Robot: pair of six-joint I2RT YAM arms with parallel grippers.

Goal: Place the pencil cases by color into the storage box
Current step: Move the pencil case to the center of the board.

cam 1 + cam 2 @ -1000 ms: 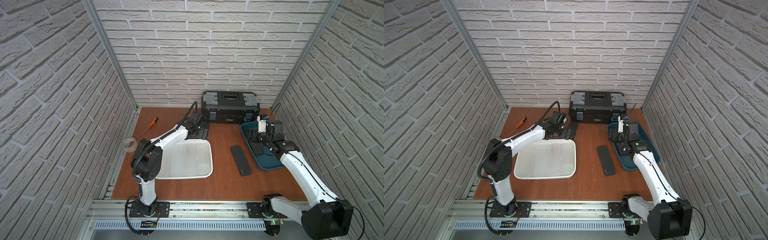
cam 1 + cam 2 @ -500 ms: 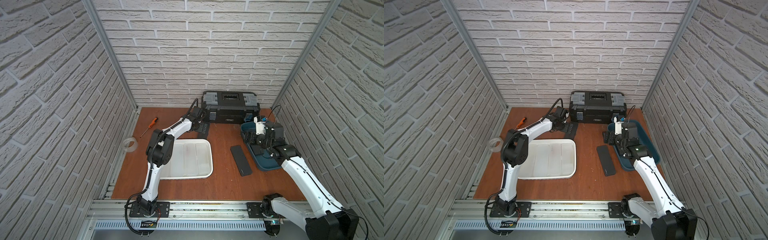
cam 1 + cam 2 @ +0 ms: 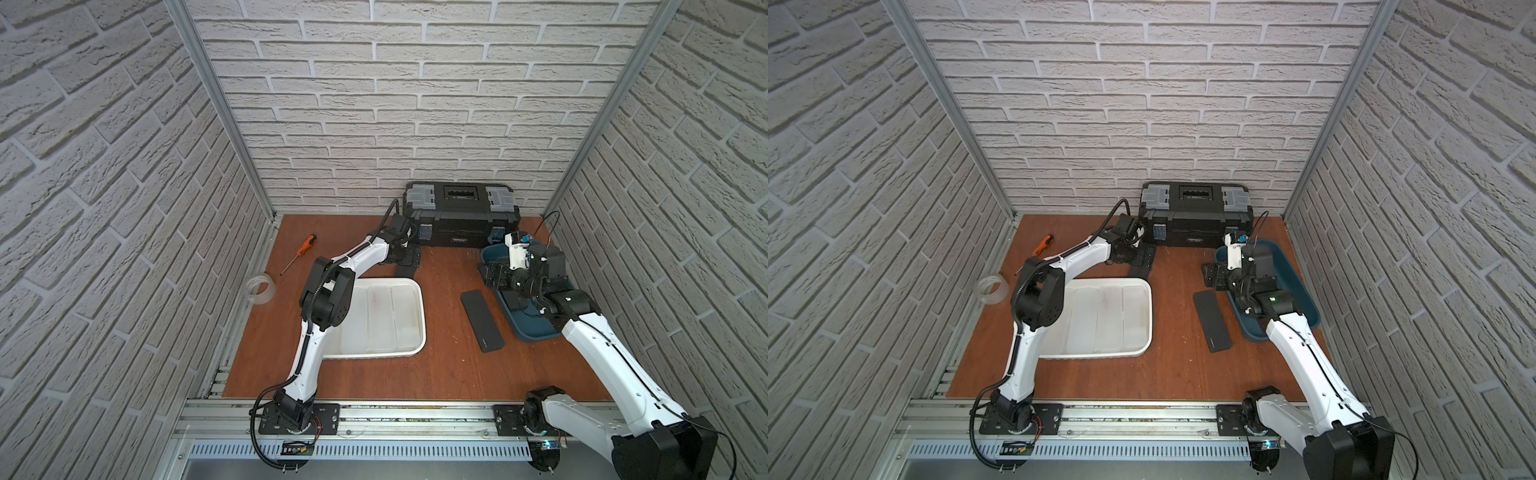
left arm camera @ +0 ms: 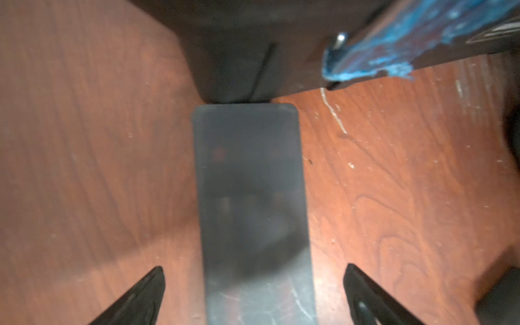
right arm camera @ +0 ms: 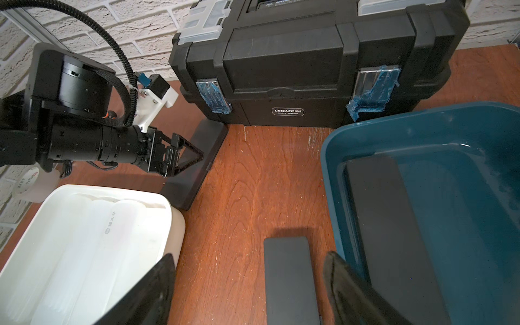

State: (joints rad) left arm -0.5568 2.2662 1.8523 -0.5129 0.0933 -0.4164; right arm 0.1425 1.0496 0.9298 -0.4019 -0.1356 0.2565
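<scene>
Left claw, jaws spread wide and empty, poised low over a long, flat, matte black plastic pencil case that lies on the reddish-brown wooden tabletop. The case runs lengthwise between the two fingers, with bare board showing on either side. Ahead of the fingertips, its far end butts against the corner of a black plastic toolbox with grey lid pockets, whose blue-taped metal latch sits just to one side. Behind the claw, just beside the case's near end, stands a white rectangular plastic tray holding frosted translucent white pencil cases.

Right claw, jaws parted and holding nothing, hovers across the table. A second matte black pencil case lies on the board just below it, seen between its fingers. A third rests inside a dark blue plastic tray beside it.

Probable hazards:
- An off-centre closure would pivot the smooth case against the toolbox instead of seating it.
- A shallow pinch on the thin edges could let the case slip during the lift.
- Fingertips set too low would scrape the board.
- A drop into the nearby white tray would mix the colours.
</scene>
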